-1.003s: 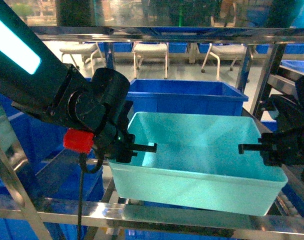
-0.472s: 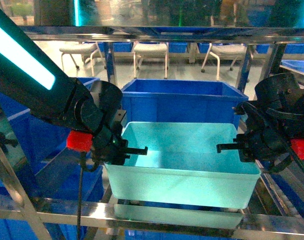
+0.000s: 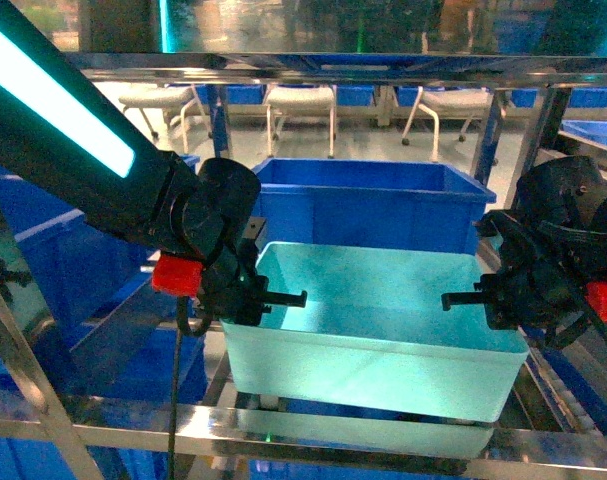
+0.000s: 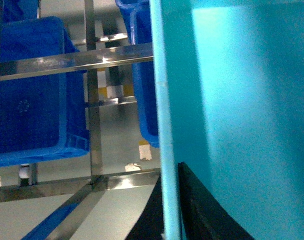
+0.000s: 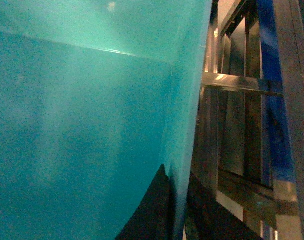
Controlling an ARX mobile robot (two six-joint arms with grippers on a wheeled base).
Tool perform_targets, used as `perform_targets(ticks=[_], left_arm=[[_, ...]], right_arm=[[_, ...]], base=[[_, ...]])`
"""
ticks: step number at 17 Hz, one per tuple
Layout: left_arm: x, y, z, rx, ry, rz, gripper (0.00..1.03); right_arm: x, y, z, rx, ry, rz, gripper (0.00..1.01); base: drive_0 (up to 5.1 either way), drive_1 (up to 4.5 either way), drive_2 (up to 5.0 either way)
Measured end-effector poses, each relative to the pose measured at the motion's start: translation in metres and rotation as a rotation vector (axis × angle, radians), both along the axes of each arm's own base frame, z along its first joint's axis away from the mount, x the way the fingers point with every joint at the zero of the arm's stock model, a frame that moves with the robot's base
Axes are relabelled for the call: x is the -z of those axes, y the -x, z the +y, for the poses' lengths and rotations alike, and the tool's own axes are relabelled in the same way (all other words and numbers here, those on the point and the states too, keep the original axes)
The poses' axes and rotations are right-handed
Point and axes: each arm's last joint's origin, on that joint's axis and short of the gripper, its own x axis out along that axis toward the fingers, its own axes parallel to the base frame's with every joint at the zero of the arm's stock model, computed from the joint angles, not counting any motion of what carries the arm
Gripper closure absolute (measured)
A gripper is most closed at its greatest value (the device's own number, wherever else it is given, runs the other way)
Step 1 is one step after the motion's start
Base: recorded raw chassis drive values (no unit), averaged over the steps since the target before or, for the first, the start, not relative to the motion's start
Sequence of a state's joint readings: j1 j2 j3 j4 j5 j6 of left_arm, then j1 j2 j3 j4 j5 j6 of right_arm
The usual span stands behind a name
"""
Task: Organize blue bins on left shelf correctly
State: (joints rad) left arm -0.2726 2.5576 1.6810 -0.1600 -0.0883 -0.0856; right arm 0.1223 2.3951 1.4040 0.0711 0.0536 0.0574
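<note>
A light turquoise blue bin (image 3: 373, 345) sits on the left shelf, just behind its front steel rail (image 3: 313, 428). My left gripper (image 3: 248, 300) is shut on the bin's left wall, one finger (image 3: 288, 298) reaching inside. My right gripper (image 3: 495, 300) is shut on the right wall, with a finger (image 3: 463, 297) inside. In the left wrist view the bin's rim (image 4: 164, 125) runs between the two dark fingers of the left gripper (image 4: 171, 212). The right wrist view shows the bin wall (image 5: 81, 125) pinched in the right gripper (image 5: 181, 210).
A deeper royal-blue bin (image 3: 373, 200) stands directly behind the turquoise one. More royal-blue bins (image 3: 53, 270) fill the rack to the left. A steel crossbar (image 3: 323, 68) runs overhead and a post (image 3: 528, 150) rises at the right. Chairs (image 3: 301, 105) stand far behind.
The turquoise bin moved back into the shelf from a nearer position, then shifted slightly right. Both grippers stayed shut on its side walls and moved with it.
</note>
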Motion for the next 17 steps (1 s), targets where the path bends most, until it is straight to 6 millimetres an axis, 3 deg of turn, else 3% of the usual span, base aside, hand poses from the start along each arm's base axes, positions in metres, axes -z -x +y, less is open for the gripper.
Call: perform_targets(ticks=[3, 4, 5, 6, 7, 10, 17], left_arm=[[0.0, 0.0, 0.0, 0.009, -0.03, -0.008, 0.66], [0.0, -0.001, 0.001, 0.012, -0.034, -0.01, 0.46], [-0.003, 0.012, 0.004, 0.011, 0.019, -0.078, 0.13], [-0.03, 0.037, 0.008, 0.008, 0.163, -0.161, 0.05], [-0.058, 0.064, 0.013, 0.001, 0.204, -0.215, 0.05], [-0.073, 0.119, 0.025, -0.028, 0.16, -0.161, 0.05], [-0.084, 0.156, 0.03, -0.036, 0.104, -0.128, 0.05]], right_arm=[[0.002, 0.001, 0.0, -0.044, 0.037, 0.01, 0.67], [0.003, 0.001, 0.001, -0.05, 0.041, 0.009, 0.45], [-0.001, 0.007, 0.001, -0.092, 0.024, -0.128, 0.12], [-0.015, 0.027, -0.003, -0.131, -0.01, -0.27, 0.03], [-0.023, 0.051, -0.006, -0.133, -0.015, -0.309, 0.03], [-0.016, 0.09, -0.003, -0.145, -0.024, -0.236, 0.03], [-0.027, 0.111, -0.001, -0.17, -0.034, -0.233, 0.03]], base=[[0.0, 0.0, 0.0], [0.0, 0.0, 0.0], [0.0, 0.0, 0.0], [0.0, 0.0, 0.0], [0.0, 0.0, 0.0], [0.0, 0.0, 0.0], [0.0, 0.0, 0.0]])
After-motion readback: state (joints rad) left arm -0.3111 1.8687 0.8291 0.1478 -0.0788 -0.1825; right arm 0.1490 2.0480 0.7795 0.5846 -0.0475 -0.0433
